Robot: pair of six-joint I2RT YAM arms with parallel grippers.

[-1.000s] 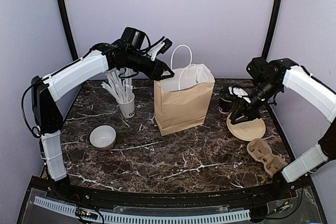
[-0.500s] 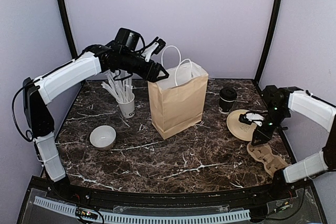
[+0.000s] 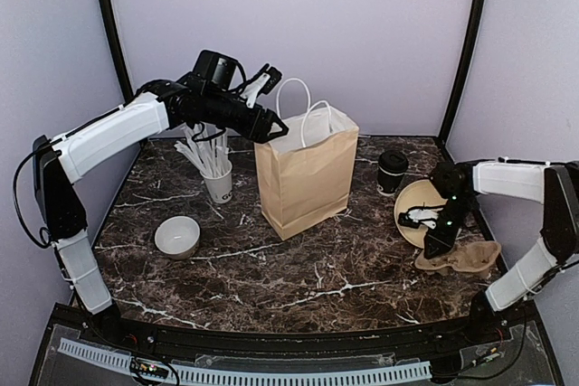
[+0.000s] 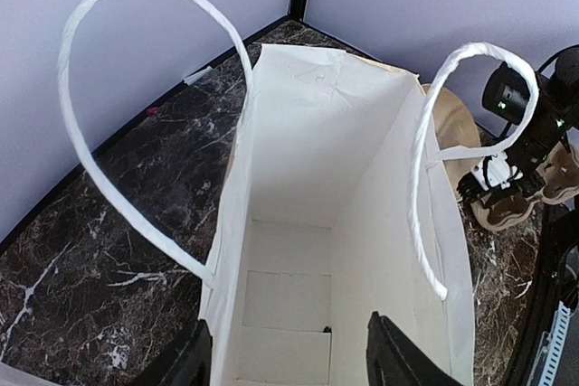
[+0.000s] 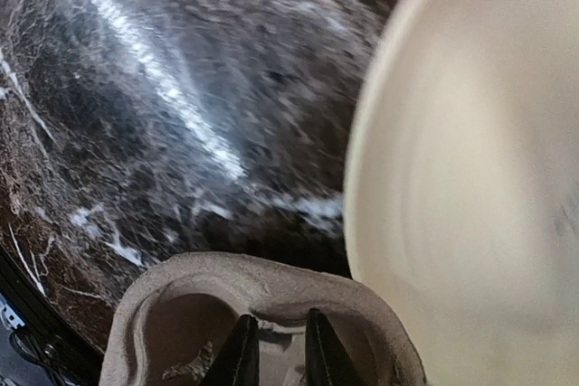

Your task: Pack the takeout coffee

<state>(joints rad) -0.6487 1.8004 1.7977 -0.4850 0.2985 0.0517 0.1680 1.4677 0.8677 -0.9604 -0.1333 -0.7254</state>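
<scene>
The takeout coffee [image 3: 392, 172], a small black cup with a black lid, stands upright on the table right of the brown paper bag [image 3: 303, 178]. The bag stands open, its white inside [image 4: 298, 250] empty. My left gripper [image 3: 271, 128] is at the bag's top left rim; in the left wrist view it [image 4: 294, 359] is open, one finger outside the left wall and one inside the mouth. My right gripper [image 3: 434, 243] is low at the right. It [image 5: 276, 354] is shut on a ridge of the brown pulp cup carrier [image 5: 262, 314].
A tan plate [image 3: 414, 205] lies between the coffee and the cup carrier [image 3: 461, 259]. A white cup of white sticks [image 3: 217, 183] and a white bowl [image 3: 177, 236] stand left of the bag. Black posts and the purple wall close the back.
My right gripper has left the coffee cup, dropped to the cup carrier and closed on it; the carrier has swung round. My left gripper and the bag shifted left.
</scene>
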